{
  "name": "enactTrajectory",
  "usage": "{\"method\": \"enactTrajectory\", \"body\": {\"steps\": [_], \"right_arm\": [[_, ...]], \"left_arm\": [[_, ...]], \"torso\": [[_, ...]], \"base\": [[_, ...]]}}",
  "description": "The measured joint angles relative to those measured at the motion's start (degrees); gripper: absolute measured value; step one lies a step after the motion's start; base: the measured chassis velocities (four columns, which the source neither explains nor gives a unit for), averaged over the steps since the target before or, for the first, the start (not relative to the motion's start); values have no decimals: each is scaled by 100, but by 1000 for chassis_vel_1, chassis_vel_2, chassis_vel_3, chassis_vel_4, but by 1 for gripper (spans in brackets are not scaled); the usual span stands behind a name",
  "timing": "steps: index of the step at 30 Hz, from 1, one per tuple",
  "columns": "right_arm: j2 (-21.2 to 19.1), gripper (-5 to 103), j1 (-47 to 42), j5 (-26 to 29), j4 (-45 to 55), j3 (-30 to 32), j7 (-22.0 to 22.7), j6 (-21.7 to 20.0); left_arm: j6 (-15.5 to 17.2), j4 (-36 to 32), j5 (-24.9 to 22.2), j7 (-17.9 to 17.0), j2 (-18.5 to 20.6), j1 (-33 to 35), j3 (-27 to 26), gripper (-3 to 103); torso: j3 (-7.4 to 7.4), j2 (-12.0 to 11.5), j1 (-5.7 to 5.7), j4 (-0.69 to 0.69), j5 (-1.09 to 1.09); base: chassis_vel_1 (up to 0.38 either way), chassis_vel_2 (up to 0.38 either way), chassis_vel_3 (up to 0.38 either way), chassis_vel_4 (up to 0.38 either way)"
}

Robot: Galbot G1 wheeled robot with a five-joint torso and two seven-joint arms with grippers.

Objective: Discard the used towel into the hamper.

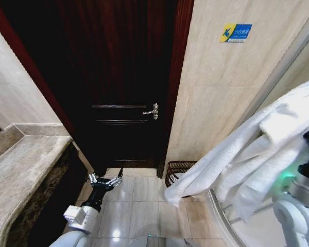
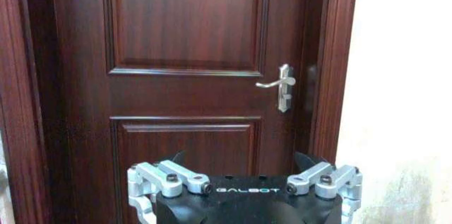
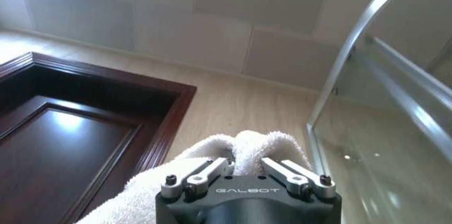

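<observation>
1. Towel [image 1: 247,154], white, hangs in long folds from the right claw [image 3: 246,173], whose fingers are clamped on a bunch of it.
2. Hamper [image 1: 176,172] stands on the floor well below that claw, against the wall beside the dark door [image 1: 121,77]; the towel's lowest corner dangles just before its rim.
3. Left claw [image 1: 105,180] hovers low, fingers spread wide and empty, facing the door, the hamper off to its right.

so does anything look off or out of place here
Nothing stands out. The white terry towel hangs from the right gripper, its fingers shut on it, its low end draped before the dark reddish-brown wire hamper, which stands upright on the floor.
</observation>
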Motion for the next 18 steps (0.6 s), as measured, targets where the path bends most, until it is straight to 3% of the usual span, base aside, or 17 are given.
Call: {"method": "enactTrajectory", "body": {"steps": [8, 18], "right_arm": [[-395, 5, 441, 551, -361, -363, -138, -169], [-949, 5, 1457, 768, -987, -764, -150, -353]], "left_arm": [[0, 0, 0, 0, 0, 0, 0, 100], [0, 0, 0, 0, 0, 0, 0, 100]], "torso": [[0, 0, 0, 0, -1], [0, 0, 0, 0, -2]], "base": [[0, 0, 0, 0], [0, 0, 0, 0]]}}
